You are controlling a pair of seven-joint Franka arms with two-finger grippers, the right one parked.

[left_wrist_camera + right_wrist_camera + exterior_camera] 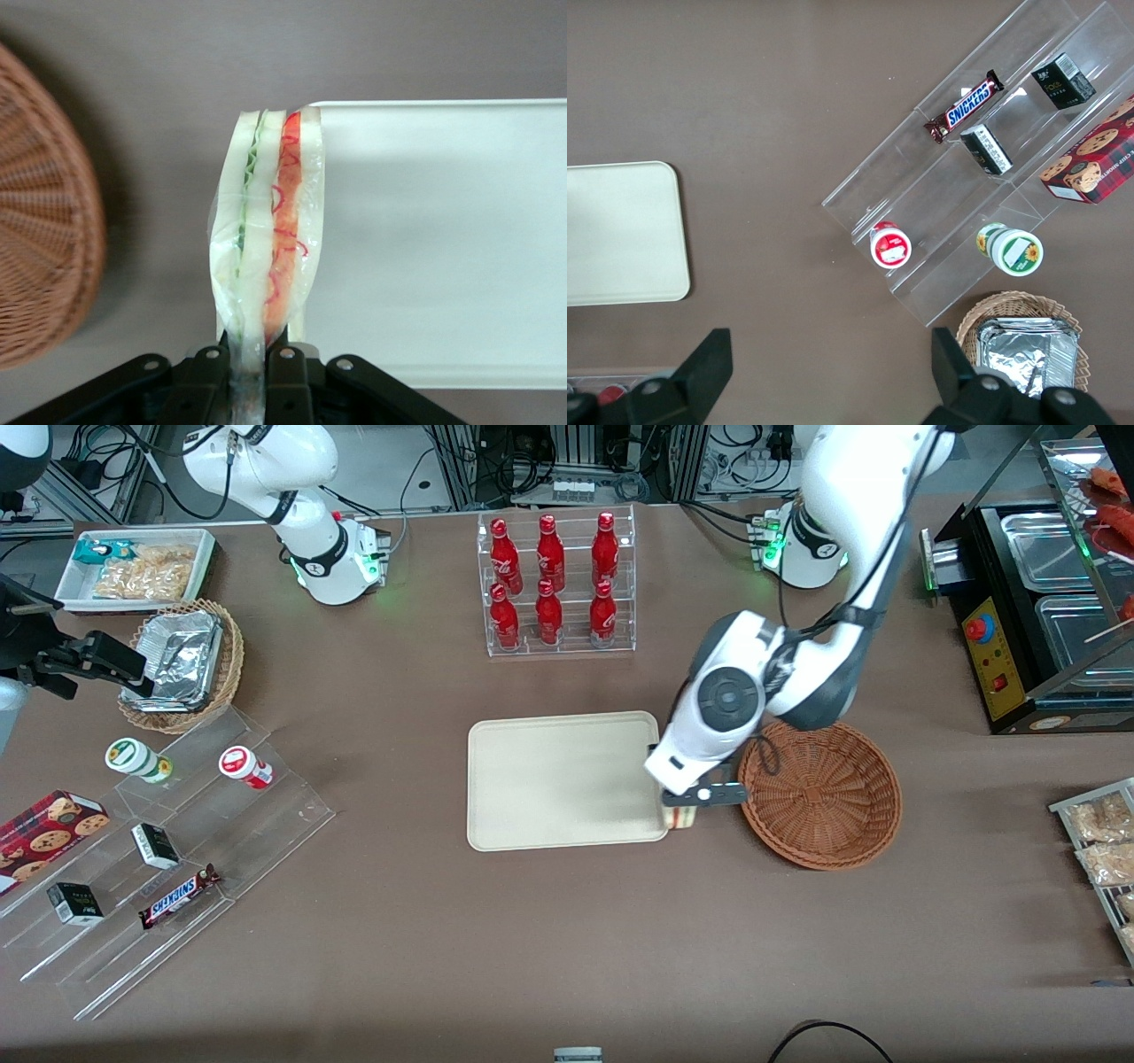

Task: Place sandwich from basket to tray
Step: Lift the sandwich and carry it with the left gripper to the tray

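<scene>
Between the basket (822,793) and the tray (567,779), the gripper (257,354) hangs clamped on the sandwich (266,230), right over the tray's rim. I'd carry it farther in over the bare tray before lowering, since a release here could tip it off the edge; the whole tray lies open.

The gripper (254,376) pinches the sandwich (266,239) by one end, its black fingers (213,372) closed on the clear wrapping. The sandwich sticks straight out from the fingers, cut edge showing green, pink and red layers. It hangs over the tray's (443,239) corner, the basket (44,230) off to its other side.
</scene>
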